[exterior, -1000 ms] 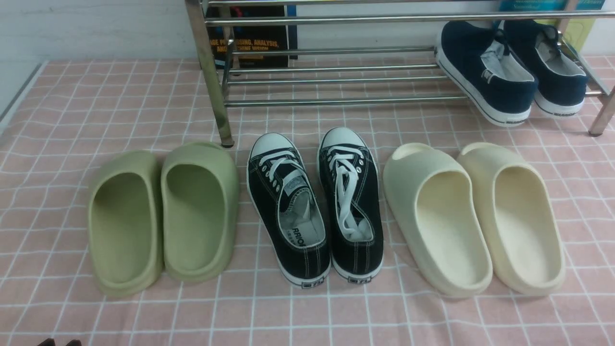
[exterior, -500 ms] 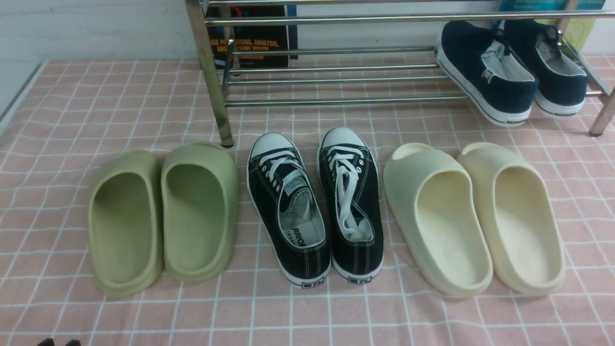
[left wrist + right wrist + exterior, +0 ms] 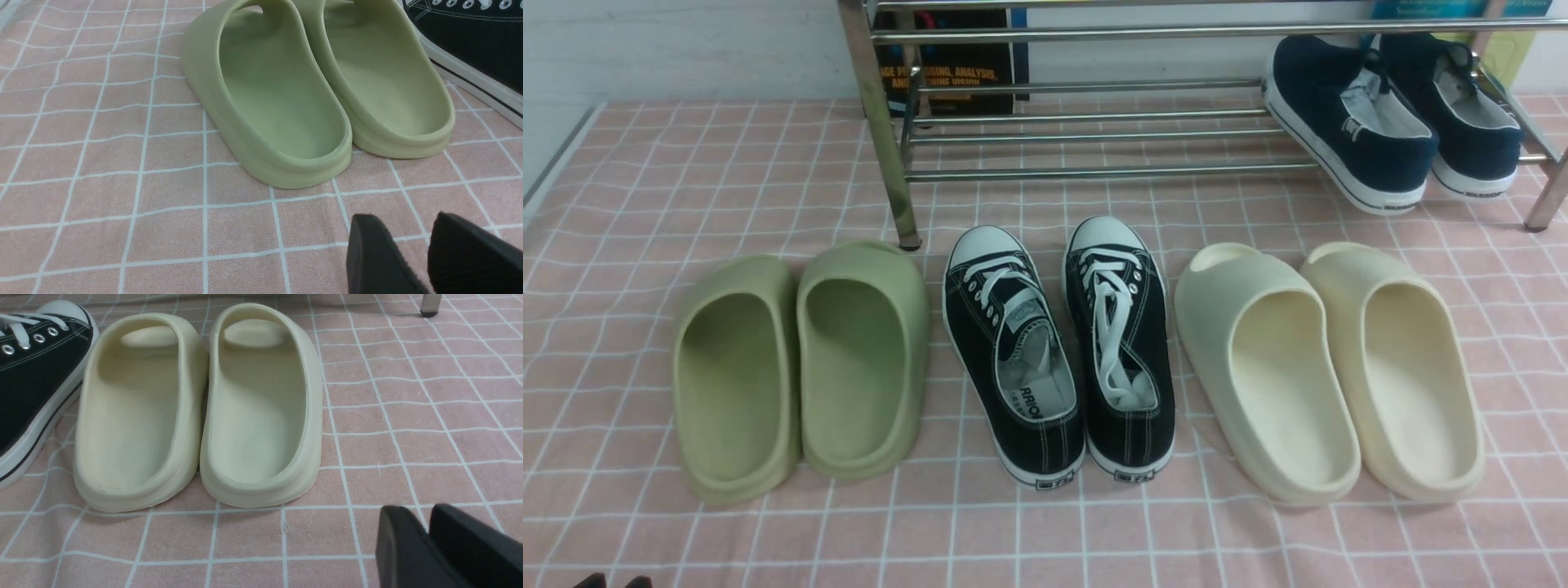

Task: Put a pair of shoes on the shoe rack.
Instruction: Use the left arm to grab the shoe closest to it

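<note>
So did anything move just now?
Only a little: the left tool, at the bottom edge of the front view, slid slightly left. It grabbed nothing. The black sneakers, green slides, cream slides, rack and blue shoes stayed put.

Glossy metal shoe rack [image 3: 1094, 172], matt canvas pair of shoes [image 3: 972, 343].

Shoe rack [image 3: 1094, 171] top cut off; L fingers [image 3: 590, 582] mostly off-frame.

Left gripper [image 3: 412, 226]: held low, empty, fingers [image 3: 367, 249] narrowly parted.
Right gripper [image 3: 427, 516]: held low, empty, fingers [image 3: 402, 543] nearly touching.
</note>
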Controlling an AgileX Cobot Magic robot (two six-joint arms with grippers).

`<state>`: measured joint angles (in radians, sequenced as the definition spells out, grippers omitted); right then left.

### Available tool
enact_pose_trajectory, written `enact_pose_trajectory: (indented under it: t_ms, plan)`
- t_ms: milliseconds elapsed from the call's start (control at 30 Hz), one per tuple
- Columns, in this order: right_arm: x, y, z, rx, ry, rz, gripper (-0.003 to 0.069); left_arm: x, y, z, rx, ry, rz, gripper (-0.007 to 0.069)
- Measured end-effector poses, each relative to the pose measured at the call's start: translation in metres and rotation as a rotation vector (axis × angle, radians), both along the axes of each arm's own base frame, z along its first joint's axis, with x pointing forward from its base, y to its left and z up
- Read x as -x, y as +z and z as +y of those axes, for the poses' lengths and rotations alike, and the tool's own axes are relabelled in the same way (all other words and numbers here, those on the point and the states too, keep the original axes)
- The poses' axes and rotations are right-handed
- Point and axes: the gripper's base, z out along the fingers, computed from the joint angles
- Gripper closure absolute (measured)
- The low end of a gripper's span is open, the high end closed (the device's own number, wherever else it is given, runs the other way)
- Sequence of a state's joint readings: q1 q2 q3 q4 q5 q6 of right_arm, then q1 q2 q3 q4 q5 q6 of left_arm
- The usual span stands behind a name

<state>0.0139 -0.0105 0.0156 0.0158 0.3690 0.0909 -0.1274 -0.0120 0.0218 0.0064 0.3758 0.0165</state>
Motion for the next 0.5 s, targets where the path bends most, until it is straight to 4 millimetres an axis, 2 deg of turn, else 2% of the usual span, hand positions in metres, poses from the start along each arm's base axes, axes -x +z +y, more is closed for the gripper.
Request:
enact_pose_trajectory:
  t_ms: [500]
  plan:
    - [0.0000, 0.0000, 0.0000, 0.001, 0.000, 0.000, 0.0527, -0.0001, 0.0001, 0.0002, -0.005, 0.000, -0.002, 0.0385]
